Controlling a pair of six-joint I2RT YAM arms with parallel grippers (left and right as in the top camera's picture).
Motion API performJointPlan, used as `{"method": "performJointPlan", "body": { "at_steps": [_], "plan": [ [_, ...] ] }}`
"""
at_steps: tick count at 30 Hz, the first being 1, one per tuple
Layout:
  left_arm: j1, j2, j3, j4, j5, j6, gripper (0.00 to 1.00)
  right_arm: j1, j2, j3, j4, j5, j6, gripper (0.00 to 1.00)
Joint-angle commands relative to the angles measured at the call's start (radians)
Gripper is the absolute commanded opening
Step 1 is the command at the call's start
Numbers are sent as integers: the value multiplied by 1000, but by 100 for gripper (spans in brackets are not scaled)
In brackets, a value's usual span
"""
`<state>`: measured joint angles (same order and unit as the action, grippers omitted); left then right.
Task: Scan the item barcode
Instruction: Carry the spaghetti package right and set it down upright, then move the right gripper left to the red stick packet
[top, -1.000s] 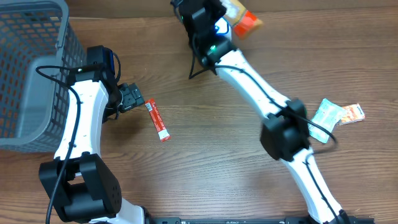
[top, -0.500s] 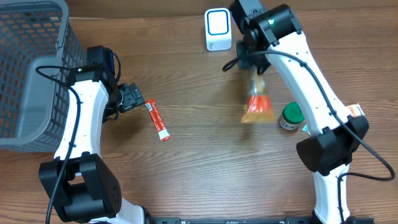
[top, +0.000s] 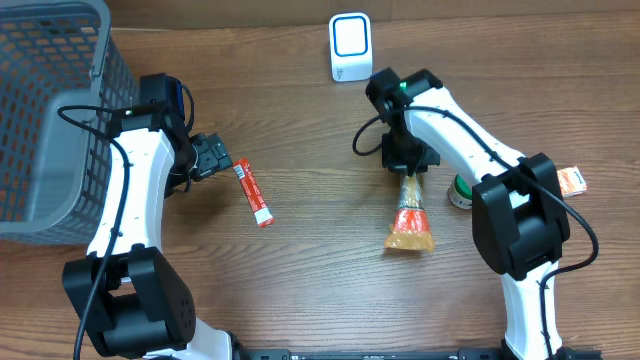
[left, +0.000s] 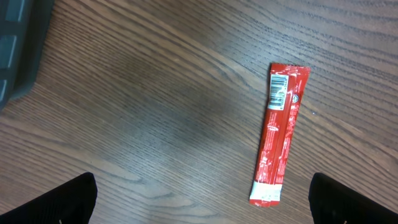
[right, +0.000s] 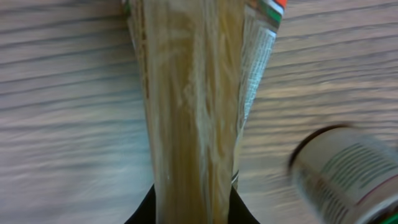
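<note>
Right gripper (top: 408, 170), jaws clamped on one end of the noodle packet (top: 410, 222), sits near the white scanner (top: 351, 47), and the packet's long axis trails straight away from it; the left gripper (top: 218, 160), jaws wide apart, is farther off.

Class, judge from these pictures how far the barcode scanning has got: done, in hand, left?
Done, probably: the pasta packet was up at the scanner a second ago. In hand: the right end effector grips it, now down by the green-lidded jar. Left: the red sachet lies untouched before the open left end effector.
</note>
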<state>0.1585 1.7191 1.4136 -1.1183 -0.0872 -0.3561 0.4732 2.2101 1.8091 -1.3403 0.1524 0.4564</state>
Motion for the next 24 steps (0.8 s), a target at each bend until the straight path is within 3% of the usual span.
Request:
{"method": "performJointPlan", "body": {
  "at_steps": [1, 3, 6, 8, 12, 13, 17, 18, 22, 24],
  "plan": [
    [-9, -10, 10, 1, -6, 8, 100, -3, -23, -69, 5, 116, 7, 4],
    [-8, -10, 10, 1, -6, 8, 100, -3, -23, -101, 5, 148, 7, 5],
    [-8, -10, 10, 1, -6, 8, 100, -3, -23, -109, 4, 146, 7, 28],
    [-8, -10, 10, 1, -6, 8, 100, -3, -23, -90, 0, 146, 7, 53],
    [-8, -10, 10, 1, -6, 8, 100, 3, -24, 4, -45, 146, 8, 69],
    [-8, -10, 10, 1, -6, 8, 100, 5, -24, 45, -69, 145, 8, 77],
    [-8, -10, 10, 1, -6, 8, 100, 23, -24, 212, -150, 68, -5, 78],
    [-8, -10, 10, 1, -6, 8, 100, 35, -24, 282, -159, -51, -58, 76],
    [-8, -10, 10, 1, -6, 8, 100, 74, -24, 349, -71, -346, -130, 70],
    [-8, -10, 10, 1, -6, 8, 100, 108, -22, 345, 11, -426, -129, 61]
  ]
}}
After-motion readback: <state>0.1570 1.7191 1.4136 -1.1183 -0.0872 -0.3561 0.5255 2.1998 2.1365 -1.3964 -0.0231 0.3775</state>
